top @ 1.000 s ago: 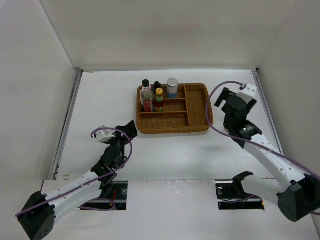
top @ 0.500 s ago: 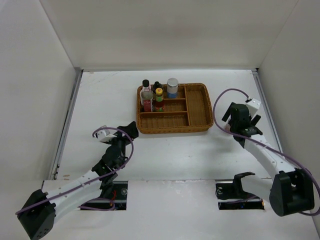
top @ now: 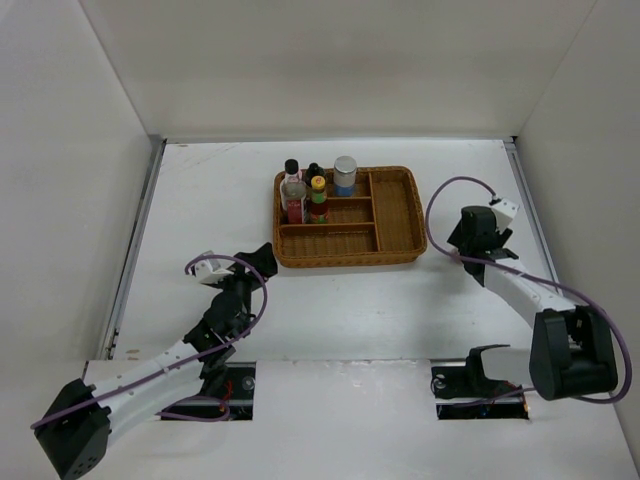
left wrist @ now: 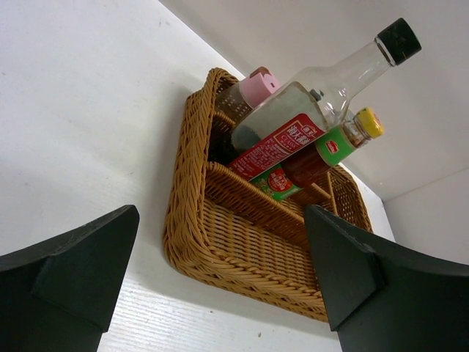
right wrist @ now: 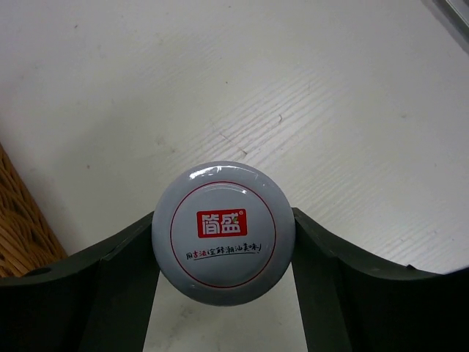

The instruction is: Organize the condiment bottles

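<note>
Condiment bottles [top: 305,195] share the desk [top: 200,200]: most stand in the wicker tray [top: 400,215], far-left compartments. One silver-lidded jar [right wrist: 222,198] stands upright right of the tray, directly under the right tool [right wrist: 223,224], whose fingers press its lid on both sides. The left tool [left wrist: 220,275] gapes wide and empty.

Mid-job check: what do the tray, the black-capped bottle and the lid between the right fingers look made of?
Tray: woven wicker, matte brown, weave visible. Black-capped bottle: clear, glossy, probably glass; cap looks plastic. Jar lid: smooth, glossy pale grey with printed red logo, likely coated metal, possibly plastic.
</note>
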